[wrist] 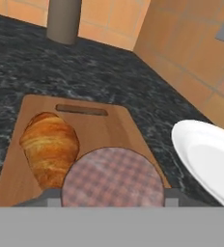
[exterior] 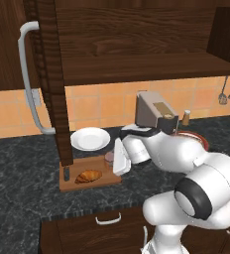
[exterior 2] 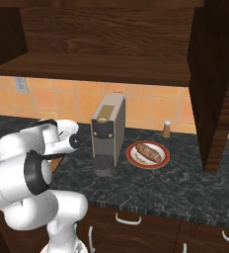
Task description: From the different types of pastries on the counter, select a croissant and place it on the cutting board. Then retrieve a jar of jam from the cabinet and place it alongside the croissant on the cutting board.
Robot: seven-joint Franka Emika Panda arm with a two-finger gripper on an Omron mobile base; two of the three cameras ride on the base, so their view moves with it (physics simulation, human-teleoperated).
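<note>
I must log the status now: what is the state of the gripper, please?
Gripper: closed on the jar of jam, held over the cutting board beside the croissant.

The left base view looks forward and down from behind the arm's left, taking in the cutting board (exterior: 89, 179), the white plate (exterior: 89, 138) beyond it and the coffee machine (exterior: 154, 111). The right base view looks from the opposite side; both share the coffee machine (exterior 2: 108, 133) and the counter (exterior 2: 185, 183). The hand view sits close above the cutting board (wrist: 114, 130), facing along the gripper, with the croissant (wrist: 50, 147) left of the hand and the white plate (wrist: 208, 159) to its right.
</note>
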